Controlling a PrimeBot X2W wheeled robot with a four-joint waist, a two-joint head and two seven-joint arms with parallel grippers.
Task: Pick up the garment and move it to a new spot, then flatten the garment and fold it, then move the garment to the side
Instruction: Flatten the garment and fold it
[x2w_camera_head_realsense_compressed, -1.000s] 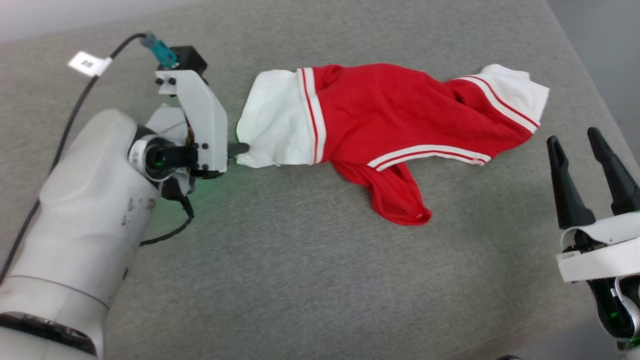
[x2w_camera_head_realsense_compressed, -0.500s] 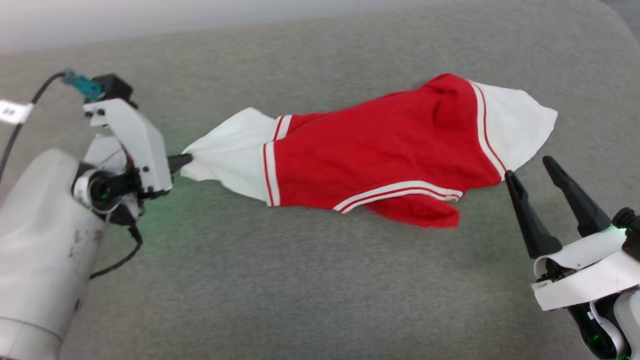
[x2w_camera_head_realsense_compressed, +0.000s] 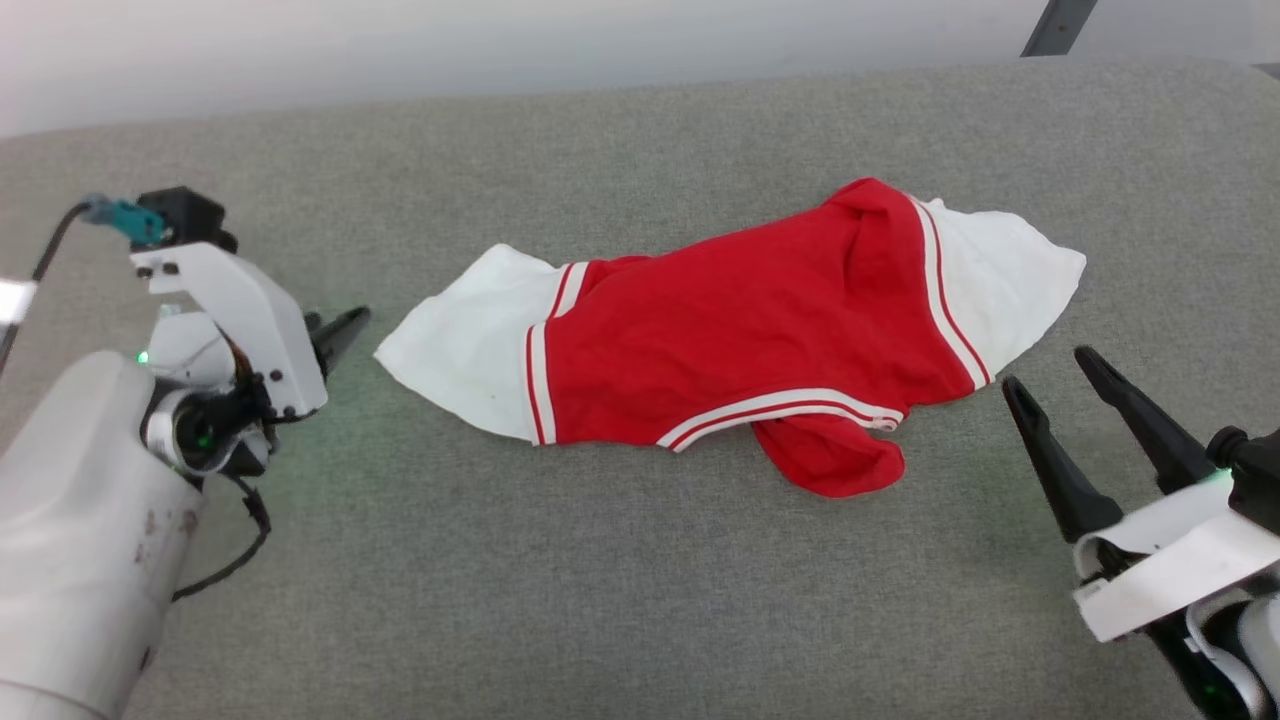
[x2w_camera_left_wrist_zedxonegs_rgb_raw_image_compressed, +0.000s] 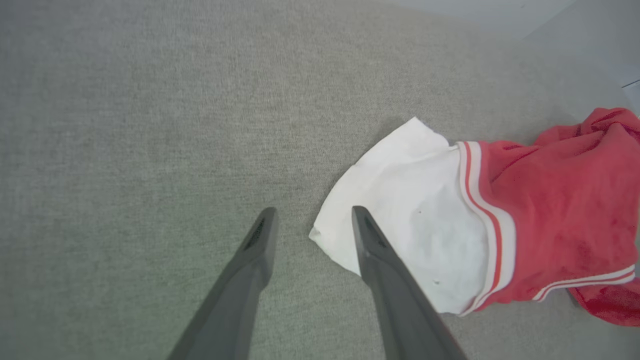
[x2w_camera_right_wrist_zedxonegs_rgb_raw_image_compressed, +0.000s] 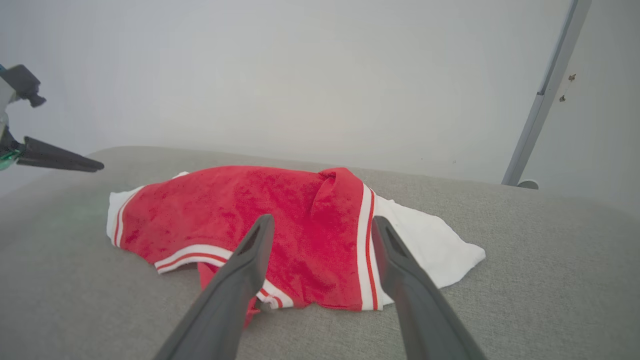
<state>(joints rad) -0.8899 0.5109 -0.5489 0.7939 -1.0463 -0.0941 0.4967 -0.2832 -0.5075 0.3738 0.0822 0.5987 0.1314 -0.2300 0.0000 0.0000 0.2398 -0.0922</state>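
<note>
1. While the garment (x2w_camera_head_realsense_compressed: 740, 350) lies mid-counter (x2w_camera_head_realsense_compressed: 600, 600), its long axis runs left to right, with a white panel at each end.
2. The left end effector (x2w_camera_left_wrist_zedxonegs_rgb_raw_image_compressed: 312, 214) stands partly open and empty, just beside the left white corner.
3. The right end effector (x2w_camera_head_realsense_compressed: 1048, 370) gapes wide and empty near the right end.
4. Grey counter shows on every side of the garment, widest on the near side.

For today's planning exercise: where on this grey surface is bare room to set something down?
Bare: the wide grey surface in front of the garment, between the left gripper and right gripper; also the strip behind it. Crowded: both garment ends, beside the grippers.
</note>
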